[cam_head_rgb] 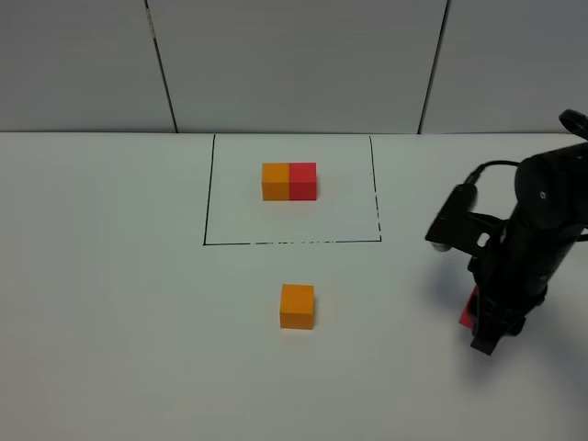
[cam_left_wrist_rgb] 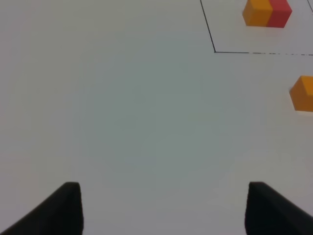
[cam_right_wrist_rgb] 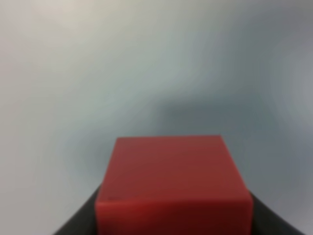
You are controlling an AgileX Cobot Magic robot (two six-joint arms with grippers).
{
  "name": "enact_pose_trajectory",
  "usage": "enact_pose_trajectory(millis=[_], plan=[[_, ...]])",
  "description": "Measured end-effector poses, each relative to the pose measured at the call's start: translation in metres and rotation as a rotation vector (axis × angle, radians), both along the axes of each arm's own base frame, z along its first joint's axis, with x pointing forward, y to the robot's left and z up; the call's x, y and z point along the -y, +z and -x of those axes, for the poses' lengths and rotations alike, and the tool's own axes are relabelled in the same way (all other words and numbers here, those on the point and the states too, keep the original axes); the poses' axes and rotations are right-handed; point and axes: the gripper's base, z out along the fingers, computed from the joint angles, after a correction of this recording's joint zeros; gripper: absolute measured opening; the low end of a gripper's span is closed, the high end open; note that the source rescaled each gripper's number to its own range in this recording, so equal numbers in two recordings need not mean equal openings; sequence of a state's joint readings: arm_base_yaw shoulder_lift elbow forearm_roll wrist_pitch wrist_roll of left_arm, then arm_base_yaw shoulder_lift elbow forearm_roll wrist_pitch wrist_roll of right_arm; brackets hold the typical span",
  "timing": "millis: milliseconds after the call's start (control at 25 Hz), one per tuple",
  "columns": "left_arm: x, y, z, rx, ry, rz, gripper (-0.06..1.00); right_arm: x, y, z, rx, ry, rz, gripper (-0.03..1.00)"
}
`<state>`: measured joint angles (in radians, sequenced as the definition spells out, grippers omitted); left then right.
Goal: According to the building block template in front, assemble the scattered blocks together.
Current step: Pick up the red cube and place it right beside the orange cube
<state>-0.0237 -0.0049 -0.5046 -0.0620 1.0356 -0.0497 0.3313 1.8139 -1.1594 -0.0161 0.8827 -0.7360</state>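
The template (cam_head_rgb: pixel 289 181), an orange cube joined to a red cube, sits inside a thin black drawn rectangle (cam_head_rgb: pixel 205 202) at the back middle; it also shows in the left wrist view (cam_left_wrist_rgb: pixel 267 12). The loose orange cube (cam_head_rgb: pixel 297 306) sits alone in front of the rectangle and also shows in the left wrist view (cam_left_wrist_rgb: pixel 303 93). My right gripper (cam_head_rgb: pixel 484 329) is at the right, shut on the loose red cube (cam_head_rgb: pixel 468 310), which is mostly hidden by the arm. In the right wrist view the red cube (cam_right_wrist_rgb: pixel 171 181) fills the space between the dark fingers. My left gripper (cam_left_wrist_rgb: pixel 164 210) is open and empty, far from both cubes.
The white table (cam_head_rgb: pixel 119 303) runs to a grey panelled wall (cam_head_rgb: pixel 294 64) at the back. The right arm and its cable (cam_head_rgb: pixel 542 211) stand over the table's right side. The left arm is out of the exterior high view.
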Motion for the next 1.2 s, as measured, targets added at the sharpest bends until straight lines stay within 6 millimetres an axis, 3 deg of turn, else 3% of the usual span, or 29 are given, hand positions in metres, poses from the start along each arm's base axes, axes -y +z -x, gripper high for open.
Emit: enact_pose_trajectory(millis=[200, 480, 920, 1200], plan=[[0.000, 0.000, 0.000, 0.000, 0.000, 0.000, 0.53, -0.027, 0.011, -0.005, 0.042, 0.151, -0.001, 0.01], [0.000, 0.000, 0.000, 0.000, 0.000, 0.000, 0.53, -0.063, -0.021, -0.016, -0.012, 0.313, 0.083, 0.01], [0.000, 0.000, 0.000, 0.000, 0.000, 0.000, 0.53, -0.114, -0.043, -0.032, -0.069, 0.453, 0.117, 0.01], [0.000, 0.000, 0.000, 0.000, 0.000, 0.000, 0.53, -0.127, -0.059, -0.036, -0.089, 0.466, 0.098, 0.01]])
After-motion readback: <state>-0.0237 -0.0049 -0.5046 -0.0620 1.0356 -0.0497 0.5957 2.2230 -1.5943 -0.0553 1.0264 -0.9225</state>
